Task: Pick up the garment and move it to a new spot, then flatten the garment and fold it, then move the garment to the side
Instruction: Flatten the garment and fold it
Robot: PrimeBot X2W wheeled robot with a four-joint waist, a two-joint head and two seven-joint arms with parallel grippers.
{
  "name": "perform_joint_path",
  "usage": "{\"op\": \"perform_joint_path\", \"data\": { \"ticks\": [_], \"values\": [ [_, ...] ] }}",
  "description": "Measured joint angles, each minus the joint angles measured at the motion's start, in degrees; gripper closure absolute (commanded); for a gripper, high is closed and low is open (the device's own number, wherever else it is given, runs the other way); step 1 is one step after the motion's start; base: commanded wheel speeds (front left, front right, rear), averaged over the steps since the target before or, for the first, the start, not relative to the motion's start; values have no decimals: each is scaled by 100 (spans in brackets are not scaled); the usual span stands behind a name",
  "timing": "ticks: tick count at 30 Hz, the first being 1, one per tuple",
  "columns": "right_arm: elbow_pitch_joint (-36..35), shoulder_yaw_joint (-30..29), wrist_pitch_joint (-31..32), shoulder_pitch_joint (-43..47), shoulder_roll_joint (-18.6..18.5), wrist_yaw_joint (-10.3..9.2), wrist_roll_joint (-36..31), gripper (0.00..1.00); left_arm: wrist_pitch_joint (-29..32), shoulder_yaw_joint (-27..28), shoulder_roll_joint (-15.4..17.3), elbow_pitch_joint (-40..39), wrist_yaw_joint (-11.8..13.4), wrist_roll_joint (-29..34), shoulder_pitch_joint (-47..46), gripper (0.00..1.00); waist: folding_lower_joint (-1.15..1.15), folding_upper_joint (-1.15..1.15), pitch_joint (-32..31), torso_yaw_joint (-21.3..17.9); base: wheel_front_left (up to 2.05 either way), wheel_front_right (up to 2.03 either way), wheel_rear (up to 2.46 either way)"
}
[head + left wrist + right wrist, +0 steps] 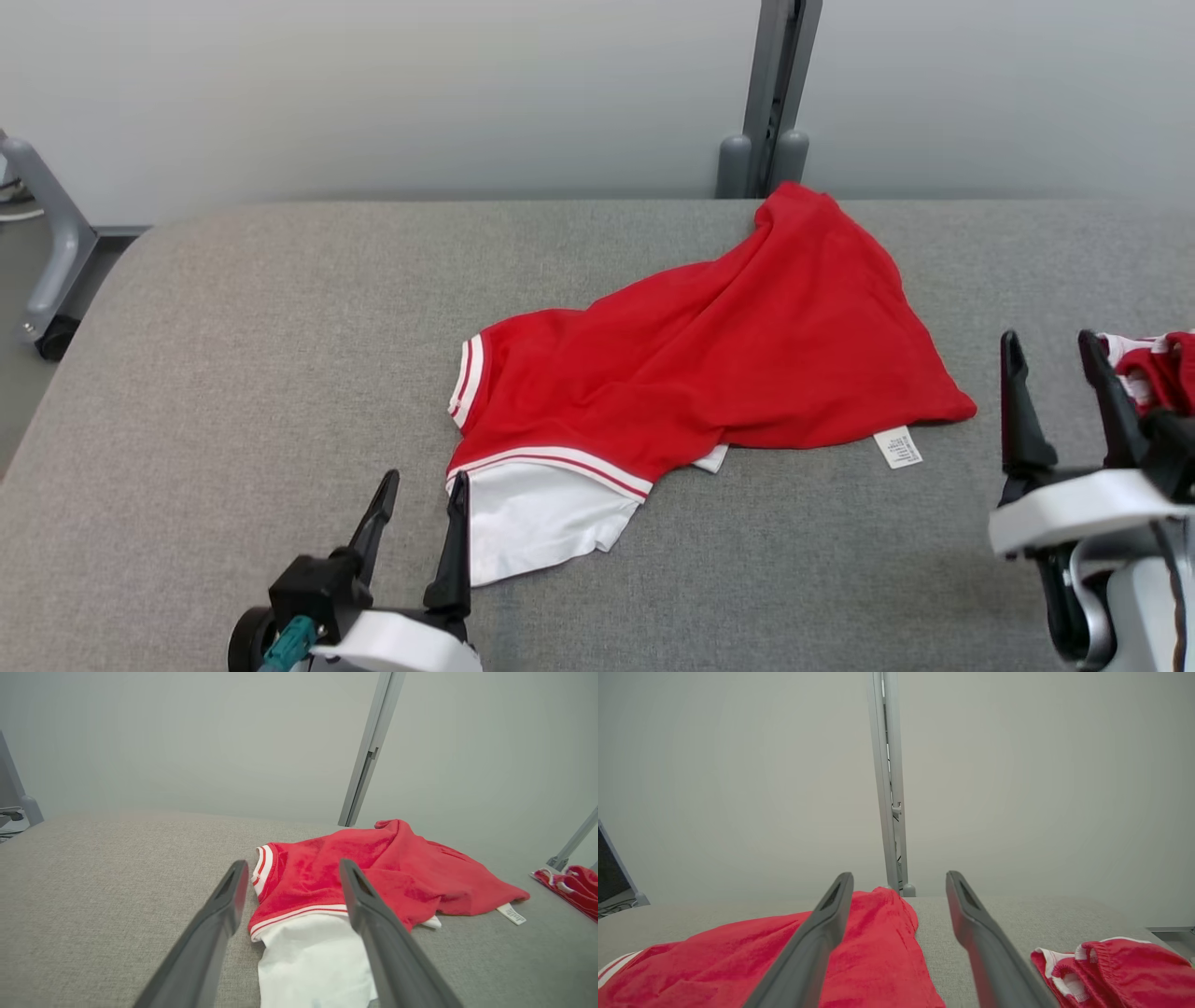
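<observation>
**Red garment (728, 364) rumpled mid-surface; both jaw sets apart and empty**

Near edge, left: the left gripper (425, 478) stands with fingers spread, one finger beside the garment's white panel; contact cannot be confirmed. Near edge, right: the right gripper (1047, 338) is likewise spread, holding nothing, apart from the garment's hem. A second red-and-white cloth (1162, 369) lies just beyond it at the right margin. The garment runs diagonally from its white panel to a red tip at the far edge, by the grey post (775, 93). A white label (898, 448) lies at its right hem. The grey fabric table (233, 327) is bare across its left half.
</observation>
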Motion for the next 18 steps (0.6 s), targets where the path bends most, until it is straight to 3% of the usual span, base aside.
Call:
{"op": "perform_joint_path", "data": {
  "ticks": [7,18],
  "values": [
    [-834,-141,244,1005,437,0,-215,0,0,29,0,-16,30,18,294,0,0,0,-270,-61,0,0,0],
    [-1276,46,255,1540,501,0,68,0,0,92,-2,-76,142,64,364,0,0,0,-334,-141,0,0,0]
  ]
}}
